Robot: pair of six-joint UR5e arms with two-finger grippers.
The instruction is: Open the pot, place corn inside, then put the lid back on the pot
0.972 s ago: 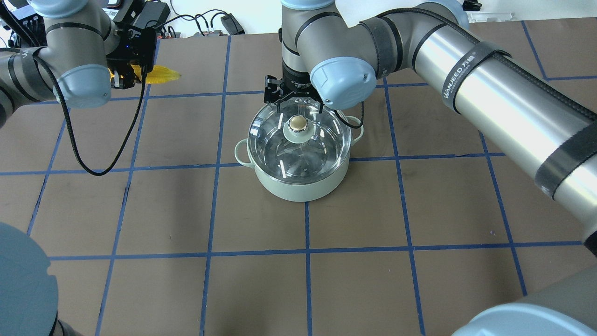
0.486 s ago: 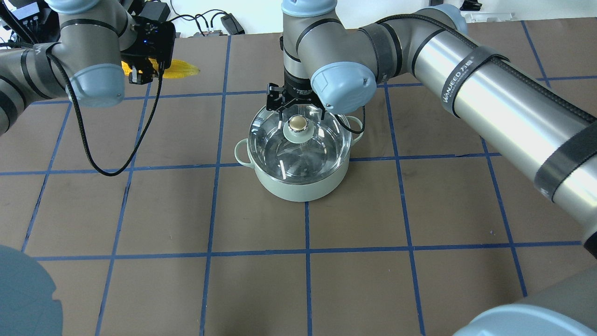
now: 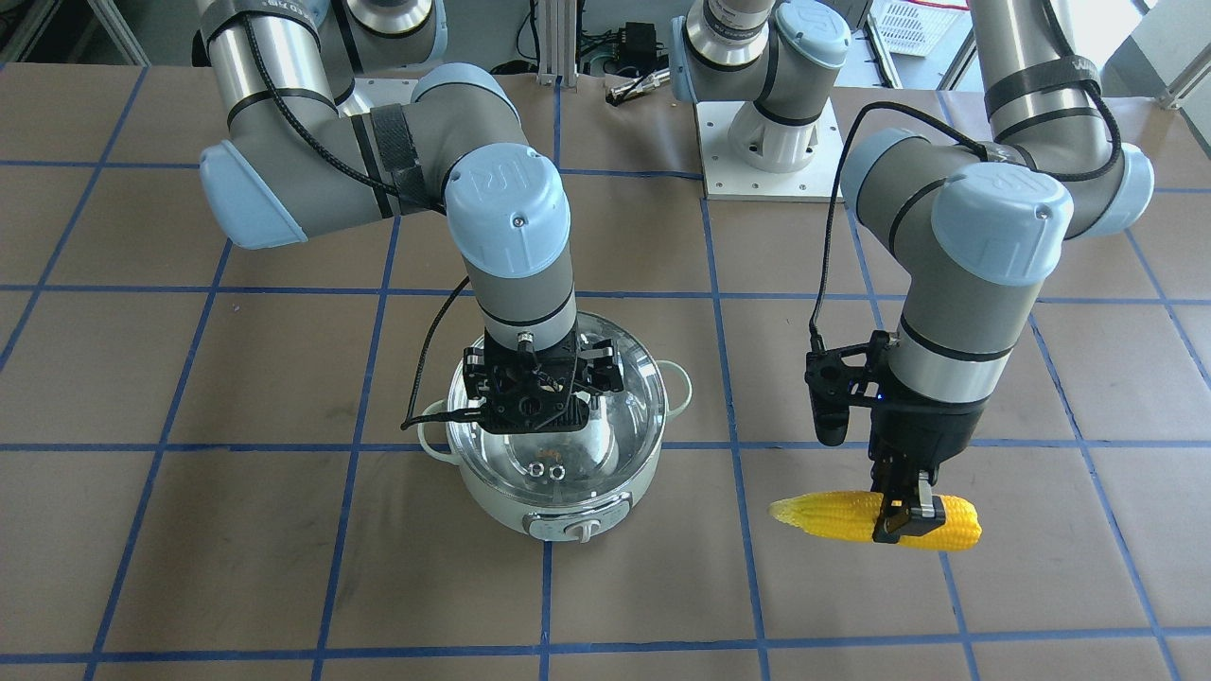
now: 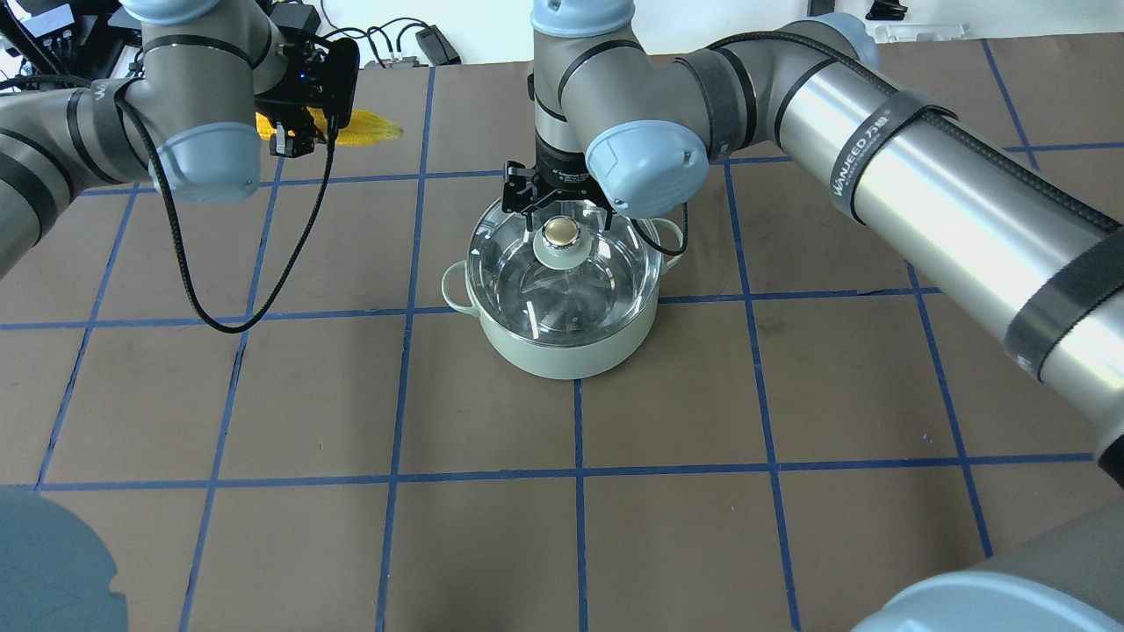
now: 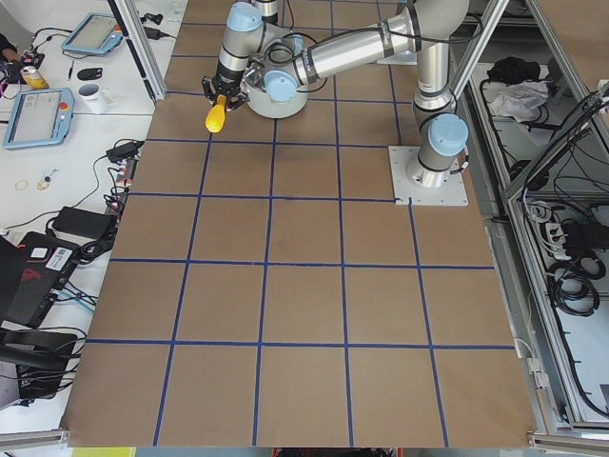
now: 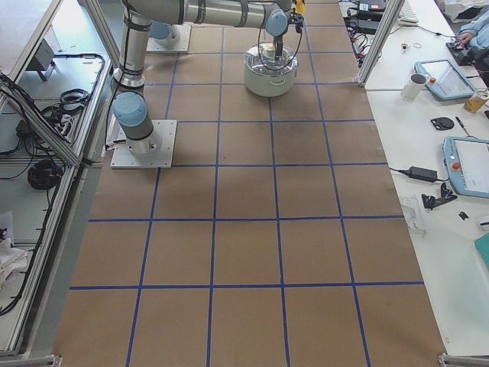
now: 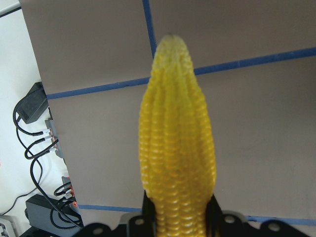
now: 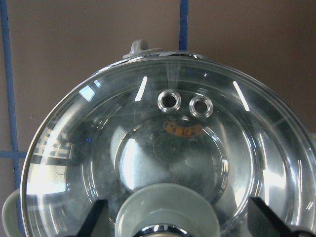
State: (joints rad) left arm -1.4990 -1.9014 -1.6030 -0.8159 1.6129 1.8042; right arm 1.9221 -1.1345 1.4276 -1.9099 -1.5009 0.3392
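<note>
Brown gridded table (image 4: 702,395), left tool (image 3: 908,518) clamping corn (image 3: 823,511), right tool (image 4: 565,211) spread above lid (image 4: 527,272)

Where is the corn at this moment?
The corn is gripped crosswise by the left gripper, on the right side of the front-facing view. It is well apart from the pot, with its tapered tip pointing toward the pot.

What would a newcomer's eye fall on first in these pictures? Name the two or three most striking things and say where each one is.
The bright yellow corn stands out most, gripped crosswise in the left gripper, off to one side. Next comes the mint-green pot in the middle of the table, its glass lid on, with the right gripper hovering open at the lid's knob.
</note>
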